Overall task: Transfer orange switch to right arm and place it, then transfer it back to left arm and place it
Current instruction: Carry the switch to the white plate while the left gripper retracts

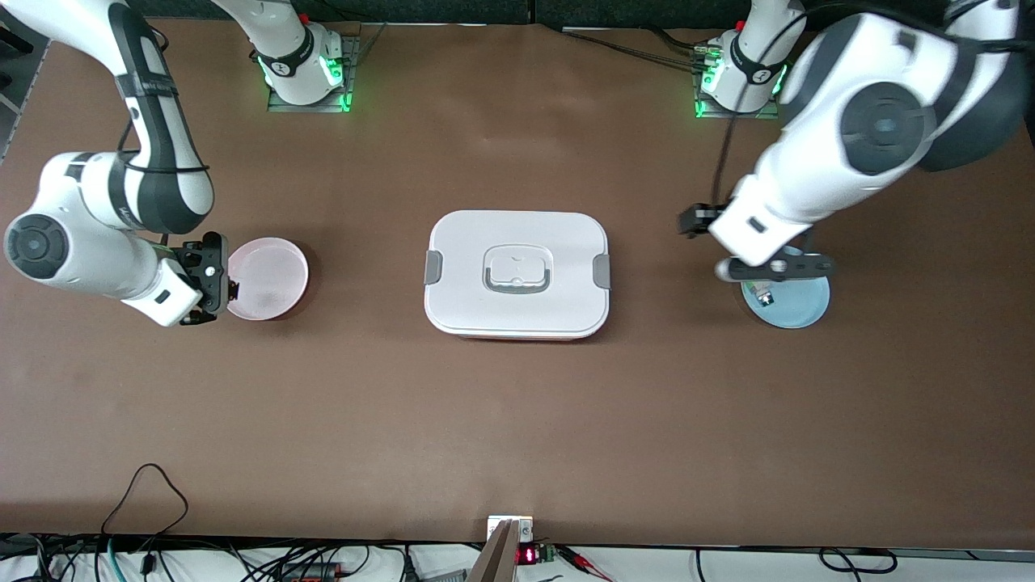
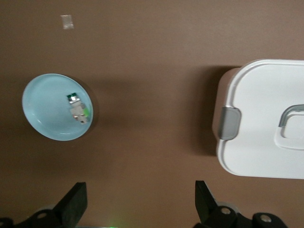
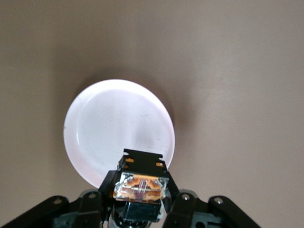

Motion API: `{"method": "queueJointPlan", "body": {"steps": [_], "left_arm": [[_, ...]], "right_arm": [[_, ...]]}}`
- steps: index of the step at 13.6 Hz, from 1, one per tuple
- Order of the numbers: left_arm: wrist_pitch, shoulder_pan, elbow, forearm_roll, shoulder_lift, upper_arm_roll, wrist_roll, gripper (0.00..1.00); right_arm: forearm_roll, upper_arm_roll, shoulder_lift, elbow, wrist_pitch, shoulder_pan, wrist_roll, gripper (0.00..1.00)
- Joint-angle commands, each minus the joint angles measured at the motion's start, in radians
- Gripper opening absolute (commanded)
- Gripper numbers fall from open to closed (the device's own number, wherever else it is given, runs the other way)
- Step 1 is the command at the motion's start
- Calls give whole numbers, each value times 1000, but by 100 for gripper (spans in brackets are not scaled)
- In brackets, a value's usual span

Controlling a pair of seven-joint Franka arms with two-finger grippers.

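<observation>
A pale pink plate [image 1: 269,279] sits on the brown table [image 1: 517,420] toward the right arm's end, its surface bare. Toward the left arm's end, a light blue plate [image 1: 796,307] holds a tiny green-and-white component [image 2: 78,108]. A small scrap of pale tape [image 2: 67,21] lies on the tabletop near the blue plate. Cables [image 1: 145,493] trail along the table edge nearest the front camera.

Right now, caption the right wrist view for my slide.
Right gripper shut on the orange switch, over the pink plate's edge.
</observation>
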Motion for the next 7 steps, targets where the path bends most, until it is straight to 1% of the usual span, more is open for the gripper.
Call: {"method": "queueJointPlan", "body": {"steps": [1,4,7], "left_arm": [[-16,35,-56,15,-70,-7,66,100],[-39,48,-47,15,-109,-7,64,100],[-86,36,-48,15,-181,-13,51,100]], "right_arm": [[-17,13,-38,-170,183,-9,-25,32],[-17,18,-38,-315,369,-7,-25,32],[-17,22,-36,-409,490,-2,-25,31]]}}
